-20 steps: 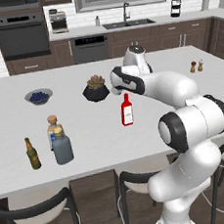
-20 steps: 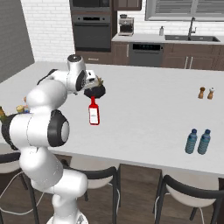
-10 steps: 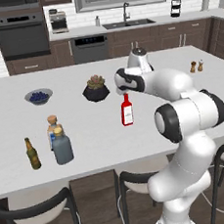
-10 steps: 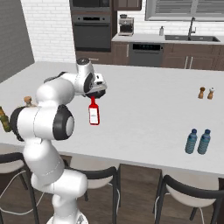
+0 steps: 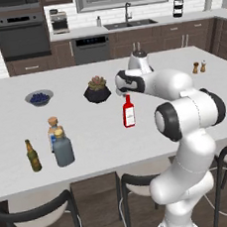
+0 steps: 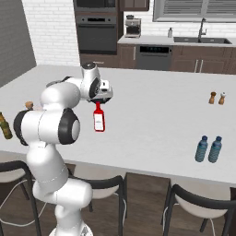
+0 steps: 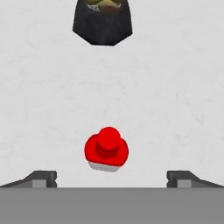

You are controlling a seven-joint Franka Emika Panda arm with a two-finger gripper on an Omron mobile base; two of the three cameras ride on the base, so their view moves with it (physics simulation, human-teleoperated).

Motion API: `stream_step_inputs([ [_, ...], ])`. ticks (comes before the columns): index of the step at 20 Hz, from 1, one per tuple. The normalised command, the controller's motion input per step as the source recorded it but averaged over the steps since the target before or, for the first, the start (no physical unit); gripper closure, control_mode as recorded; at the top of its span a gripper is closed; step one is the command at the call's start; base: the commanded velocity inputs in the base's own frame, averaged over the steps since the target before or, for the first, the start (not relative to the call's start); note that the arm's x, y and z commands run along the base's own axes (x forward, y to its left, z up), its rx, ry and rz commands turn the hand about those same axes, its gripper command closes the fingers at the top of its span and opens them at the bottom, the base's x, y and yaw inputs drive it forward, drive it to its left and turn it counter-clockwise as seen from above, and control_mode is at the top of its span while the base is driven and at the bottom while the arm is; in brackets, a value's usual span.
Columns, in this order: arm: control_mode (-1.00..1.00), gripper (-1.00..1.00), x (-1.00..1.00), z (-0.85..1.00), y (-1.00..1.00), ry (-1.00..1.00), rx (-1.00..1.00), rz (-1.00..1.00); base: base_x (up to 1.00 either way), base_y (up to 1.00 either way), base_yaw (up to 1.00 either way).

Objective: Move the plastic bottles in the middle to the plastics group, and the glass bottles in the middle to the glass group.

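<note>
The slim red bottle (image 5: 129, 111) with its white label stands upright mid-counter, also (image 6: 98, 119). My gripper (image 5: 126, 90) hangs just above its neck, open. From the hand view I look straight down on the red cap (image 7: 107, 148); the fingertips (image 7: 42, 178) stand wide apart on either side of the gripper (image 7: 112, 179), which holds nothing. At the left the stout dark-grey tan-capped bottle (image 5: 63, 148) stands by the clear square bottle (image 5: 53, 132) and the brown beer bottle (image 5: 32, 155). Two small teal-blue bottles (image 6: 202, 148) stand side by side at the right.
A dark pot with a plant (image 5: 97, 90) sits just beyond the red bottle, seen also as the dark pot (image 7: 103, 19). A blue bowl (image 5: 39, 97) lies at the far left. Two small brown shakers (image 5: 199, 67) stand at the far right. Stools line the counter's near edge.
The hand has shifted slightly sideways and settled over the red bottle's neck. The arm's elbow rose a little. The bottles have not moved.
</note>
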Motion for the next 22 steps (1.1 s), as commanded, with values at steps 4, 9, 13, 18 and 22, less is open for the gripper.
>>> stream_step_inputs([
  [4, -1.00, -1.00, 0.15, -0.28, 0.03, 0.08, 0.11, -0.15, 0.00, 0.00, 0.00],
  [9, -1.00, -1.00, 0.26, -0.24, 0.06, 0.04, 0.06, -0.11, 0.00, 0.00, 0.00],
  [13, -1.00, -1.00, 0.28, -0.16, 0.08, 0.01, 0.05, -0.08, 0.00, 0.00, 0.00],
  [18, -1.00, -1.00, 0.17, -0.17, 0.05, 0.00, 0.04, -0.08, 0.00, 0.00, 0.00],
  [22, -1.00, -1.00, 0.13, -0.16, 0.00, 0.00, 0.01, -0.06, 0.00, 0.00, 0.00],
])
